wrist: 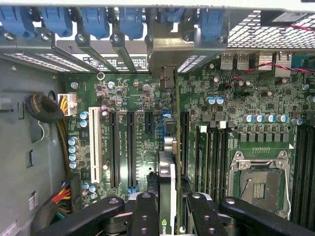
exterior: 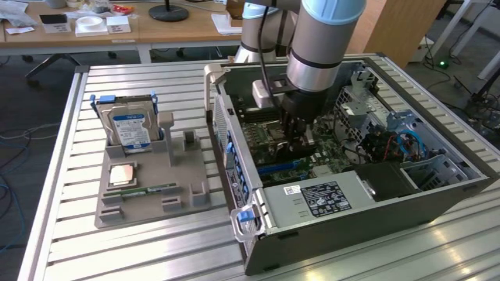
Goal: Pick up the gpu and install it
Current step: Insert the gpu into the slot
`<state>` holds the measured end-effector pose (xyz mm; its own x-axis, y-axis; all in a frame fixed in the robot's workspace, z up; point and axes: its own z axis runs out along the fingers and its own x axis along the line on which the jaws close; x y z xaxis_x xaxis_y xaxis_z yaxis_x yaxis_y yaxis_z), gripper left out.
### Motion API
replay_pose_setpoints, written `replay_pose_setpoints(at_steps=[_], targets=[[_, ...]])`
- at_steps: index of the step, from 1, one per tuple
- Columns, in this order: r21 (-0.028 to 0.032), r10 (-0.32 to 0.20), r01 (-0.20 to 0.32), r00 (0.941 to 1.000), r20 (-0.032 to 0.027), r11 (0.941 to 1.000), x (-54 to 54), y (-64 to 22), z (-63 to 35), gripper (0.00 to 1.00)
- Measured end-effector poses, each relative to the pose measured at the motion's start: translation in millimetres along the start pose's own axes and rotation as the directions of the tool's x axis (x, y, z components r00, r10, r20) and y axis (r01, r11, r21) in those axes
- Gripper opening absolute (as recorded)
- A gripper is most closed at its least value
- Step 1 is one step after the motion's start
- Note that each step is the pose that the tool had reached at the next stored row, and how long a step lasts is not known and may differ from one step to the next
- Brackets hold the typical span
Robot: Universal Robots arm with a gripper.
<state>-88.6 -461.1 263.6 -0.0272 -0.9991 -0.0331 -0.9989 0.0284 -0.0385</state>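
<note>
On the table (exterior: 70, 246), well off to the exterior view's left of the jaws, a grey holder (exterior: 149, 193) keeps a hard drive (exterior: 130, 127) upright. The jaws reach down into the open computer case (exterior: 352, 211) and clamp the gpu (wrist: 167, 196) between them, edge-on above the motherboard (wrist: 128, 98). Its long axis runs away from the jaws toward the blue latches (wrist: 93, 19), silver end leading. It looks thin and dark; its broad faces are hidden.
</note>
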Motion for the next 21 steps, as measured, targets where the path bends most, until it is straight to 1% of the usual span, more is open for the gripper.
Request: replay_pose_setpoints(at_steps=[8,13,14,16,17,21], targets=[[0.0001,0.000,0.000,1.0000,-0.0010,1.0000,0.0,2.6,0.8,0.27],[0.0001,0.000,0.000,1.0000,-0.0010,1.0000,0.0,2.7,0.8,0.27],[-0.0001,0.000,0.000,1.0000,-0.0012,1.0000,0.0,2.7,0.8,0.27],[-0.0009,0.000,0.000,1.0000,-0.0045,1.0000,0.0,2.7,0.9,0.27],[-0.0011,0.000,0.000,1.0000,-0.0051,1.0000,0.1,2.7,0.8,0.27],[-0.0015,0.000,0.000,1.0000,-0.0052,1.0000,0.0,2.3,0.8,0.27]])
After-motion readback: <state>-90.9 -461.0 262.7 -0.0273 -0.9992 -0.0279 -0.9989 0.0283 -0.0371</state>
